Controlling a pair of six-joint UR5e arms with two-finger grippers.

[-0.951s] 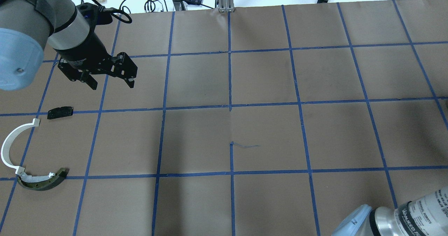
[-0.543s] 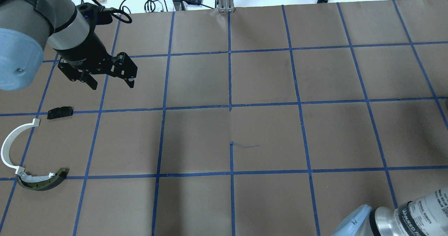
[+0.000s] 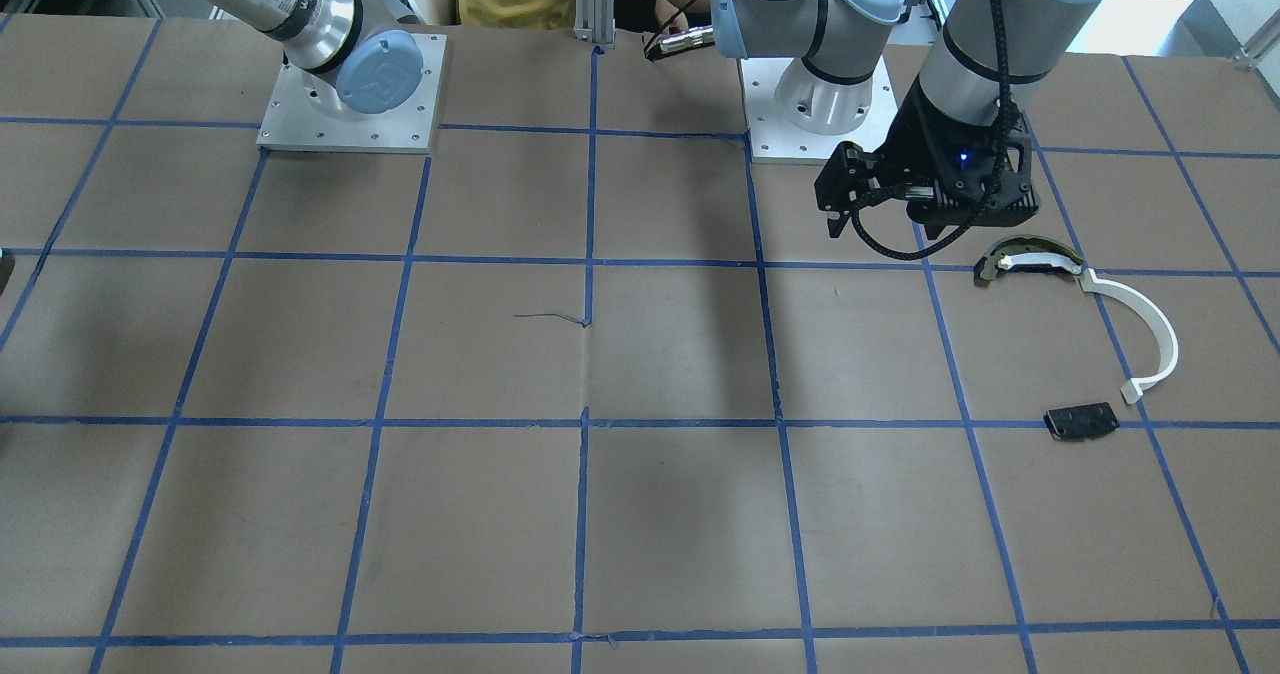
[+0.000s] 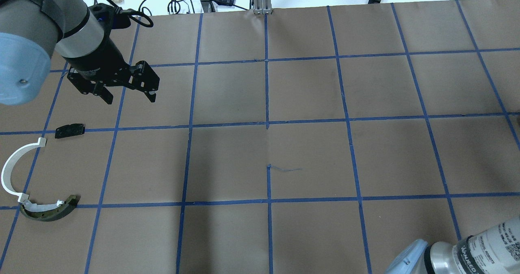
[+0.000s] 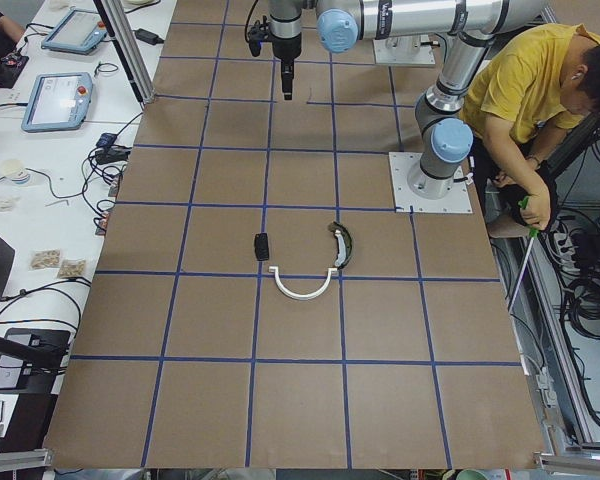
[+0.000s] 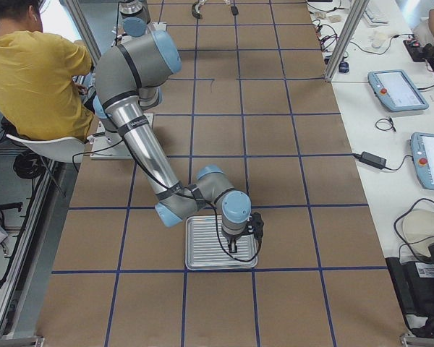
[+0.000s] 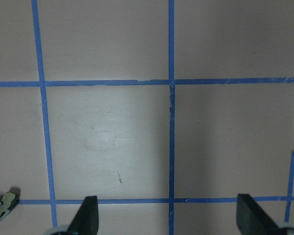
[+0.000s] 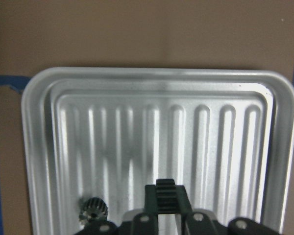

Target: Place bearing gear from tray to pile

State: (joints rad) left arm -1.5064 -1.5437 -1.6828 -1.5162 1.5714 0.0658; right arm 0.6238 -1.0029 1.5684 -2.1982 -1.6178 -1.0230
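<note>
The tray [image 8: 36, 147] under the right end effector [image 8: 165, 192] is bright ribbed metal with a fine grainy sheen. Between that end effector's matt black fingers [image 8: 151, 200] sits a dull black toothed gear [image 8: 165, 183]; left of it lies a small shiny metal gear [image 8: 91, 210]. The counter [image 4: 308, 156] is matt brown paper crossed by blue tape. Near the left end effector [image 4: 131, 99], the white curved strip [image 4: 10, 166] looks like smooth plastic.

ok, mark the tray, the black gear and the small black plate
tray [image 8: 36, 156], right wrist view, on its left rim.
black gear [image 8: 165, 190], right wrist view, on its toothed face.
small black plate [image 4: 70, 130], overhead view, on its middle.
</note>
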